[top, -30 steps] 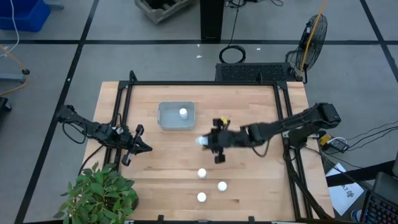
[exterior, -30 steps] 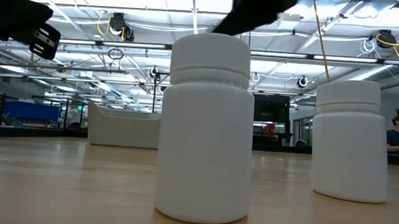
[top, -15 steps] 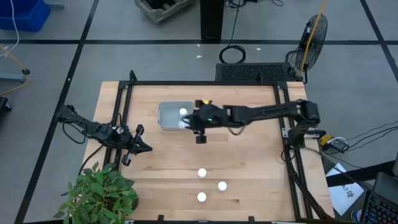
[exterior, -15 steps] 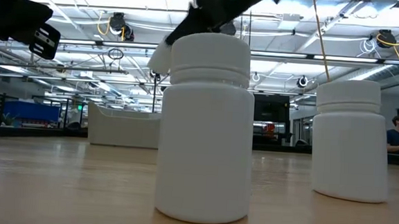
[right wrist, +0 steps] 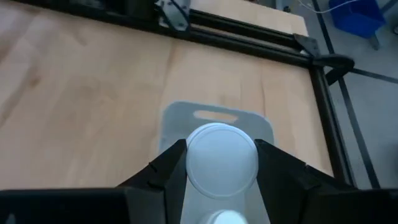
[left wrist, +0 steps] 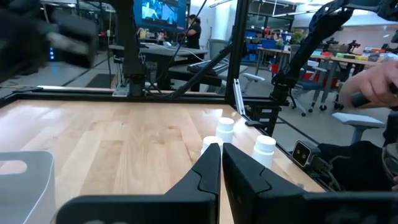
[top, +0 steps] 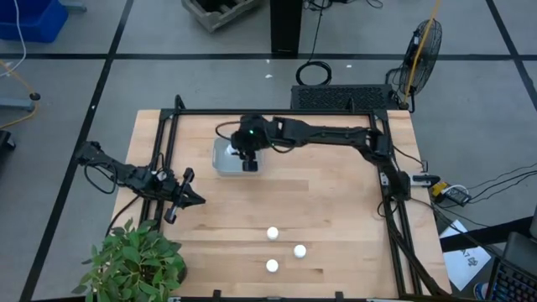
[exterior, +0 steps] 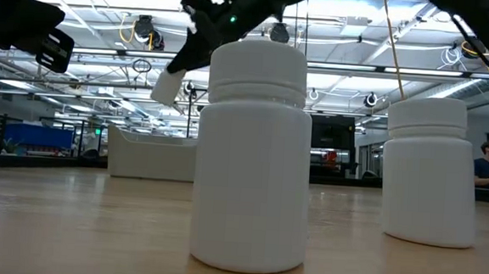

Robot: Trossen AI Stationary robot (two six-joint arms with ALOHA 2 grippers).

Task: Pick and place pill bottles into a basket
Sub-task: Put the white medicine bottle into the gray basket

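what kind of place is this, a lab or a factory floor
Most likely a robotics lab or workshop: a wooden table in a black frame, open ceiling lights, and desks with a screen behind.

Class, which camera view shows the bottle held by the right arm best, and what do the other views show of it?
The right wrist view: the held bottle fills the gap between the right tool fingers, above the basket. The low view shows it tilted in the air. In the high view the arm hides part of it. The left wrist view misses it.
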